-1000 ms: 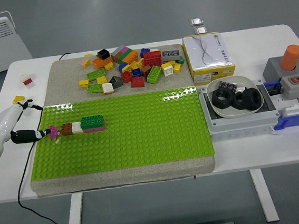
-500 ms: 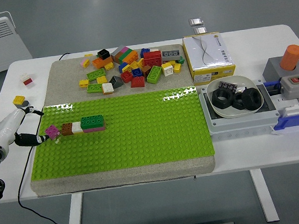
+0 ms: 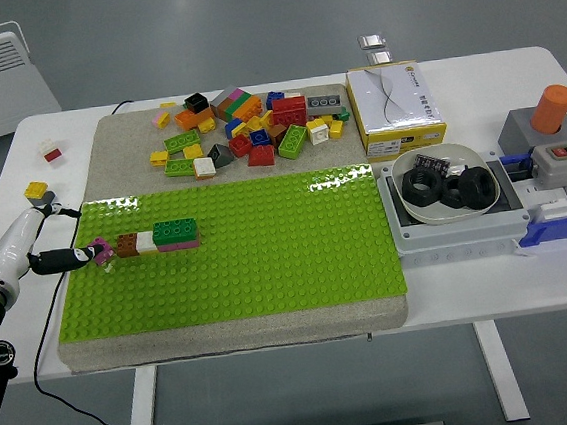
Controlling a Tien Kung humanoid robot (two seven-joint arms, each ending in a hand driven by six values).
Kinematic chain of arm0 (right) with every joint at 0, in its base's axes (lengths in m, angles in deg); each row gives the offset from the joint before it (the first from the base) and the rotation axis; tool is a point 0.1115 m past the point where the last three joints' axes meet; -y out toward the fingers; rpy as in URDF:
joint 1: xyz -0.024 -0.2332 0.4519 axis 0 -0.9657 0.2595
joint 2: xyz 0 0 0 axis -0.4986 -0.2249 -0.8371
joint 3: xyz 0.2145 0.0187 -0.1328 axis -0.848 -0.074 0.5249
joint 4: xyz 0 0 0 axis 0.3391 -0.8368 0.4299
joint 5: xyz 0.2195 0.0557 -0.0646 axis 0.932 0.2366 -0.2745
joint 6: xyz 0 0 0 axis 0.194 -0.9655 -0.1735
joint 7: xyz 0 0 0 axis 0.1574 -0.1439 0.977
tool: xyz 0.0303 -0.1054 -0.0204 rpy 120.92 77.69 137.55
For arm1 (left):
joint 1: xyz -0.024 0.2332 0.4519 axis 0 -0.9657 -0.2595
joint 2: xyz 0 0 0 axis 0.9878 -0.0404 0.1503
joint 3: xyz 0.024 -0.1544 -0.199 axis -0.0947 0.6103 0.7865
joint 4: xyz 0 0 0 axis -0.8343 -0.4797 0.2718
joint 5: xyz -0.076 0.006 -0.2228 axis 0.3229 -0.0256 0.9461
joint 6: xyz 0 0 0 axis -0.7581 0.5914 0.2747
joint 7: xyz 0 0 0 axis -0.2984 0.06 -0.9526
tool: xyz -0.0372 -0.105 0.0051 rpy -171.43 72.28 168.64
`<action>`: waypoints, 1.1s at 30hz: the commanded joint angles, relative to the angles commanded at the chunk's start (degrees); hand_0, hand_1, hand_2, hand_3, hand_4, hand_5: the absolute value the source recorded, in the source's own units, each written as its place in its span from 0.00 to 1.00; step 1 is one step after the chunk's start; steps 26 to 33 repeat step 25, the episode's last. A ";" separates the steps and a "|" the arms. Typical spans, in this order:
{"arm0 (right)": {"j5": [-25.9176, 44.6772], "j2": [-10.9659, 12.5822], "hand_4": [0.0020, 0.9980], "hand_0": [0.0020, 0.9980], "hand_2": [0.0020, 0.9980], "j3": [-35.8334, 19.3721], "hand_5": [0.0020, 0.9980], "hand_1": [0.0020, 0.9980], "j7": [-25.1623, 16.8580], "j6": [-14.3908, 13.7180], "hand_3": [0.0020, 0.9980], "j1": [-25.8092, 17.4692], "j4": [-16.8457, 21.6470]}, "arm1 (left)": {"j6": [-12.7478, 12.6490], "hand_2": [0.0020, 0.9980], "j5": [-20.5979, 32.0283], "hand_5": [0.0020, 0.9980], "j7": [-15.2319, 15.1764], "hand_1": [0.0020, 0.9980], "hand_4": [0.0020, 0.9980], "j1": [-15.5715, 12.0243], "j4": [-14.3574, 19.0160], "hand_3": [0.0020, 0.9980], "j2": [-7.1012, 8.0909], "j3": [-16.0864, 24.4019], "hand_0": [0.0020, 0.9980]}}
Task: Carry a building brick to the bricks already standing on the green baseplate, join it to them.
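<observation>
Now the small magenta brick [image 3: 100,249] sits pressed up against the brown brick [image 3: 126,245] at the left end of the row on the green baseplate [image 3: 239,267]. Half a second ago it was a little further left, with a sliver of baseplate showing between it and the brown brick; that gap has closed. The row runs rightward through a white brick [image 3: 146,241] to a green brick stacked on a pink one [image 3: 175,233]. The left hand [image 3: 41,248] reaches in from the left edge, its dark fingertip [image 3: 77,255] touching the magenta brick's left side. Its white shell has slid slightly toward the near-right compared with a second ago. Only two thin dark fingers are visible, one on the brick and one angled toward the far side, so I cannot tell whether the brick is pinched or merely pushed.

I judge that the joining step is close to done: the brick looks seated beside the row, though whether its studs are fully pressed home is too small to see. The loose brick pile [image 3: 251,130] lies undisturbed on the grey mat [image 3: 116,138] beyond the baseplate. A yellow brick [image 3: 36,190] rests on the white table [image 3: 44,125] just far of the hand. The right hand is out of view.
</observation>
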 joint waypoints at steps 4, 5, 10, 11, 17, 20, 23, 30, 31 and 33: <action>-0.14 -0.06 0.86 0.71 0.78 -0.08 1.00 0.73 0.01 0.02 0.79 0.03 0.00 | 0.22 0.92 -0.21 0.25 0.31 0.93 0.89 -0.09 0.19 0.74 -0.54 0.23 0.98; -0.18 -0.07 0.86 0.71 0.78 -0.11 1.00 0.73 0.01 0.02 0.79 0.03 0.00 | 0.22 0.92 -0.26 0.25 0.32 0.93 0.89 -0.11 0.22 0.74 -0.64 0.27 0.98; -0.19 -0.07 0.86 0.71 0.78 -0.12 1.00 0.73 0.00 0.04 0.79 -0.01 0.00 | -0.08 0.90 -0.48 0.22 0.03 0.91 0.89 -0.19 0.20 0.77 -0.71 0.23 0.98; -0.20 -0.07 0.86 0.71 0.78 -0.13 1.00 0.73 0.00 0.07 0.79 -0.02 0.00 | -0.20 0.90 -0.54 0.22 -0.12 0.91 0.89 -0.20 0.16 0.77 -0.68 0.17 0.98; 0.43 0.02 0.85 0.71 0.78 0.70 1.00 0.73 0.03 0.13 0.80 -0.05 0.00 | -0.56 0.90 -0.76 0.20 -0.51 0.90 0.89 -0.36 -0.14 0.79 -0.62 -0.05 0.97; 2.78 0.05 0.85 0.71 0.78 3.15 1.00 0.73 0.07 -0.14 0.80 0.02 0.00 | -0.58 0.90 -0.85 0.20 -0.46 0.90 0.89 -0.45 -0.23 0.79 -0.61 0.00 0.97; 3.48 0.07 0.85 0.70 0.78 3.83 1.00 0.73 0.08 -0.21 0.80 0.08 0.00 | -0.57 0.91 -0.88 0.18 -0.41 0.90 0.89 -0.38 -0.38 0.79 -0.50 -0.20 0.97; 3.52 0.07 0.85 0.70 0.78 3.84 1.00 0.73 0.08 -0.21 0.80 0.10 0.00 | -0.61 0.91 -0.91 0.18 -0.41 0.90 0.89 -0.30 -0.52 0.79 -0.34 -0.40 0.97; 3.52 0.07 0.85 0.70 0.78 3.84 1.00 0.73 0.08 -0.21 0.80 0.10 0.00 | -0.61 0.91 -0.91 0.18 -0.41 0.90 0.89 -0.30 -0.52 0.79 -0.34 -0.40 0.97; 3.52 0.07 0.85 0.70 0.78 3.84 1.00 0.73 0.08 -0.21 0.80 0.10 0.00 | -0.61 0.91 -0.91 0.18 -0.41 0.90 0.89 -0.30 -0.52 0.79 -0.34 -0.40 0.97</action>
